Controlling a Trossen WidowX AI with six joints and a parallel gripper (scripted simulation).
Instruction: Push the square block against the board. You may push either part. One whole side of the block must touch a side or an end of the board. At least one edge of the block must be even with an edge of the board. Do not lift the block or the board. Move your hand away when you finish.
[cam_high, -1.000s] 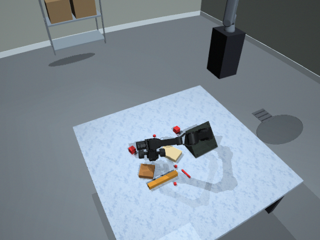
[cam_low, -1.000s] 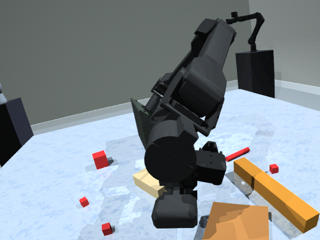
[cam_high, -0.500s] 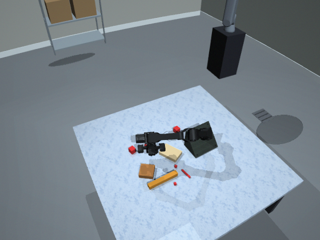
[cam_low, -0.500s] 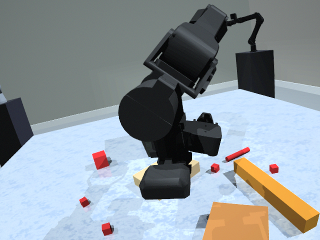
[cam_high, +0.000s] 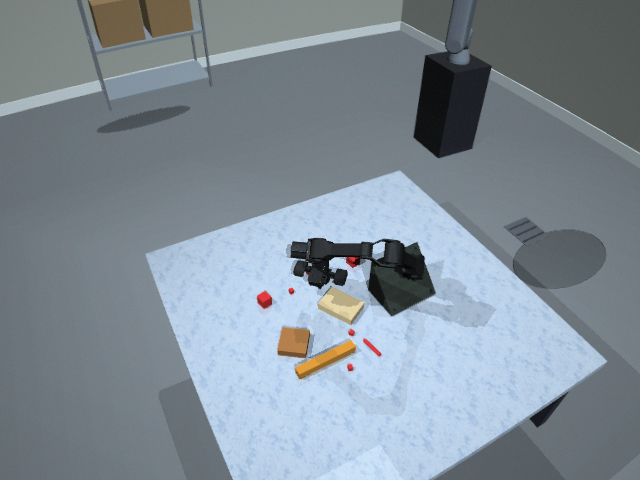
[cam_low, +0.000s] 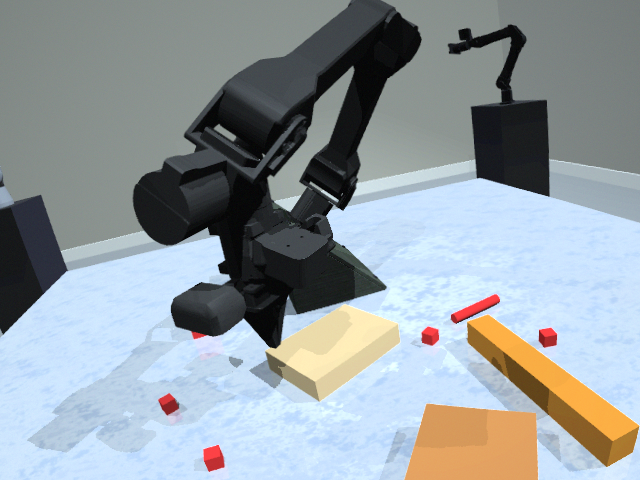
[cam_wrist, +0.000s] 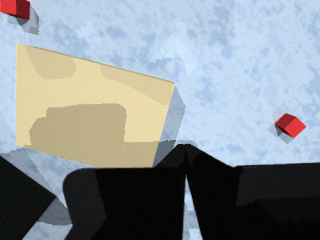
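Observation:
The brown-orange square block (cam_high: 294, 339) (cam_low: 480, 444) lies flat near the left part of the table. A cream rectangular board (cam_high: 341, 305) (cam_low: 336, 351) (cam_wrist: 95, 95) lies flat, with a clear gap between it and the square block. My gripper (cam_high: 320, 286) (cam_low: 275, 345) (cam_wrist: 183, 150) is shut and empty, pointing down beside one corner of the cream board, on the side away from the square block. I cannot tell whether the fingertips touch the board. The gripper's dark body hides part of the board's lower edge in the wrist view.
A long orange bar (cam_high: 325, 359) (cam_low: 553, 384) lies at an angle close to the square block. A red rod (cam_high: 371, 347) (cam_low: 475, 308) lies beyond the bar. Several red cubes are scattered around, including one (cam_high: 351, 332) (cam_low: 430, 335) between the cream board and the bar.

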